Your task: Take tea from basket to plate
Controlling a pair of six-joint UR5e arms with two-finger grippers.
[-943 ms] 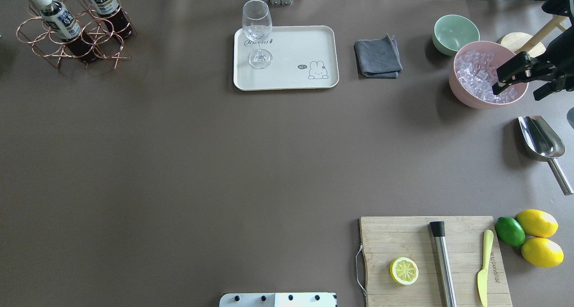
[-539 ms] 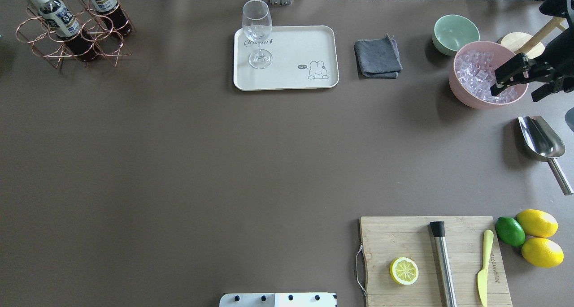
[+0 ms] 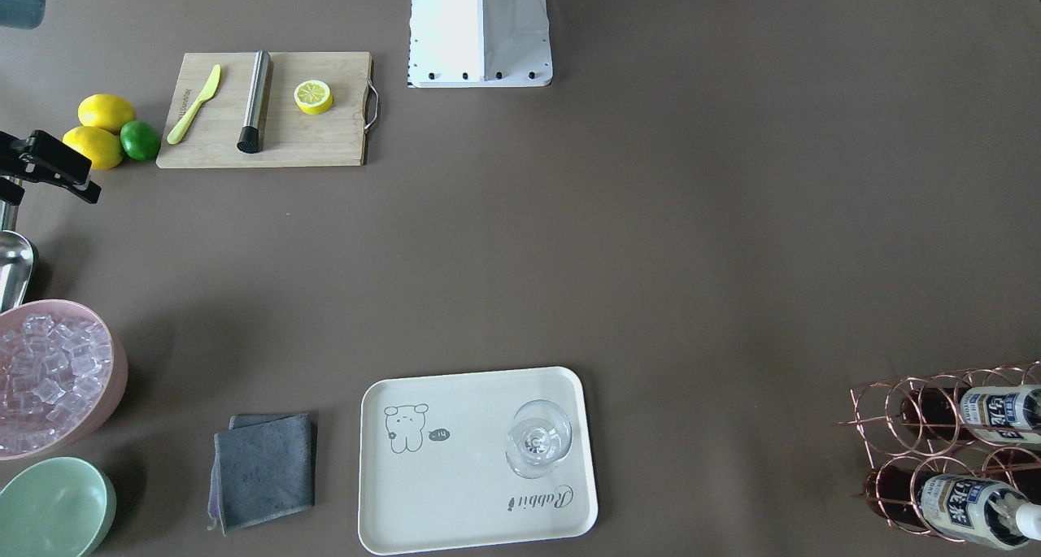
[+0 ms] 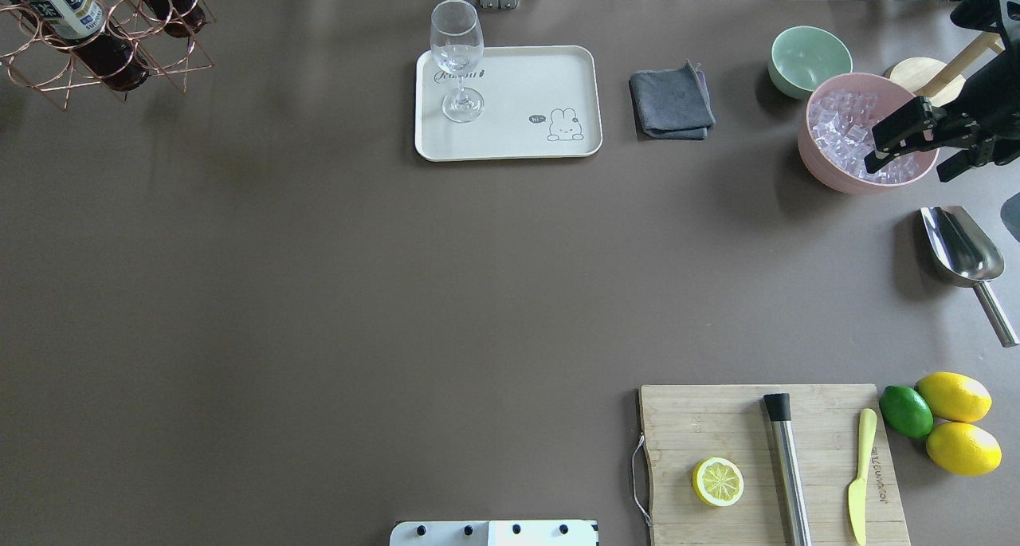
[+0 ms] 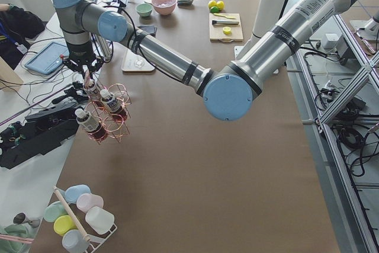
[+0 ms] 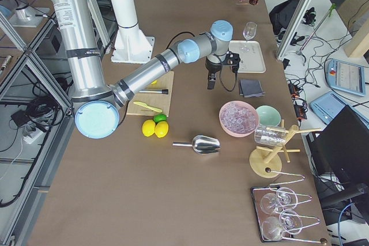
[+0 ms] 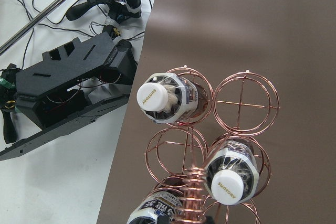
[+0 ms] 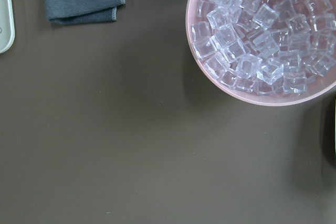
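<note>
The tea [image 7: 163, 98] stood capped in the basket [image 7: 247, 100], which hung under the left gripper [image 5: 84, 73] at the worktop's [image 4: 319, 291] 10 o'clock corner, seen from overhead. The plate [image 4: 518, 127] lay well apart at 12 o'clock, with a wine glass [image 4: 457, 60] at its 10 o'clock corner. The left gripper sat at the top of the coiled handle [image 7: 193, 187], clenched there. The right gripper [image 4: 906, 170] hovered released and empty beside the ice bowl [image 4: 821, 175] at 2 o'clock.

We judged each bottle to be full, so weighty for its size, with thin walls that would give under a squeeze and a slick label. The stiff white cap, clear above its ring, looked the safest hold. We would pinch it from above and draw it straight up, since the light wire could snag and ride along. In the wrist view, the bottle at 10 o'clock from the handle had the most room.
</note>
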